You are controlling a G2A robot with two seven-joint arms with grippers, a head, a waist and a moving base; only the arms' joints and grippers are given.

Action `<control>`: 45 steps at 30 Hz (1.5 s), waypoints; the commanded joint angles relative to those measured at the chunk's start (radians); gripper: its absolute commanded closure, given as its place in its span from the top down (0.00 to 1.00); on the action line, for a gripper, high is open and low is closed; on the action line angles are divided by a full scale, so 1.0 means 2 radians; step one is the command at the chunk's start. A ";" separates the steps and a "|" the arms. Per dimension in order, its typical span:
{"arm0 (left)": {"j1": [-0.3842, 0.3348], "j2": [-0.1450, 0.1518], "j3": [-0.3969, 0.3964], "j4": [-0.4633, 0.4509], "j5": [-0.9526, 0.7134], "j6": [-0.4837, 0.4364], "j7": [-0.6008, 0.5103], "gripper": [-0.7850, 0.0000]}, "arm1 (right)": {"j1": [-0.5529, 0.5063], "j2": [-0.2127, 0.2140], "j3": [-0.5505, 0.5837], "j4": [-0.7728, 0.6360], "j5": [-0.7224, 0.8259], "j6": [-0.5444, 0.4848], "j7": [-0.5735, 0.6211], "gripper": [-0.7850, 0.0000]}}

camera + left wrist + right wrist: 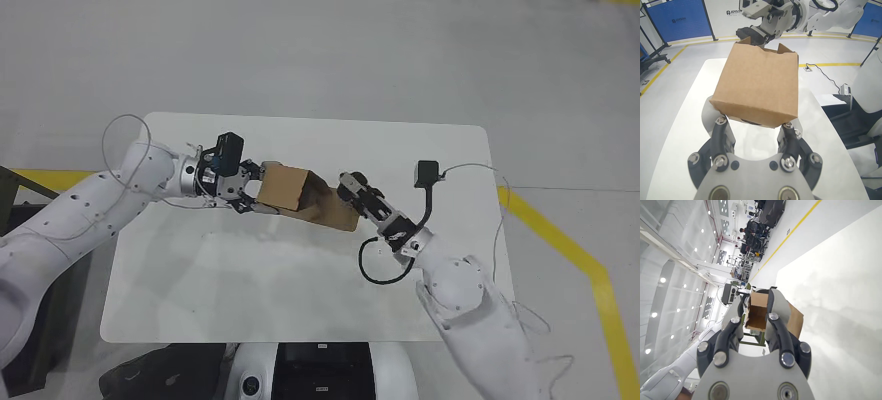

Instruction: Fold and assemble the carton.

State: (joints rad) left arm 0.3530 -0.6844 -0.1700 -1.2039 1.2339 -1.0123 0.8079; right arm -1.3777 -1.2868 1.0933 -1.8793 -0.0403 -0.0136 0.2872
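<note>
One brown carton (300,190) is up off the white surface (250,290), hanging in the air between the two hands, roughly over the middle of the far half. Its long axis runs across the surface from one hand to the other, slanting a little toward the robot on the right-hand side.

The left hand (751,115) has the near end. Its two fingers are spread about as wide as the carton itself and clasp that end from both sides, with a folded-down flap facing its wrist camera. From there a broad, plain cardboard face runs away toward the other arm.

At the far end the carton points its open mouth straight at the right hand (755,296), and short flaps stand up around that opening. This hand is partly open and grips nothing. One dark-padded finger (748,37) is in front of the mouth, while the other finger sits clear outside the carton. In the right wrist view the bare cardboard inside is visible between those fingers.

The count: one carton, two hands, one surface.
</note>
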 commanded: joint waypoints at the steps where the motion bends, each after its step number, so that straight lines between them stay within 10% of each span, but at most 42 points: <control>1: -0.001 -0.001 0.000 0.002 0.001 0.000 0.000 0.46 | 0.006 -0.002 -0.011 0.004 -0.003 0.009 -0.002 0.00; 26: -0.003 -0.003 0.000 0.004 -0.006 0.000 0.000 0.45 | 0.062 -0.034 -0.113 0.054 -0.006 0.056 -0.056 0.00; 45: -0.001 0.000 0.000 0.005 -0.011 0.000 0.000 0.44 | 0.017 -0.026 -0.071 0.021 -0.010 0.051 -0.021 0.00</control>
State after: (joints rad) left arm 0.3512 -0.6842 -0.1700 -1.1931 1.2110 -1.0123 0.8079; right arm -1.3458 -1.3385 0.9560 -1.8415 -0.0609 0.0878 0.2410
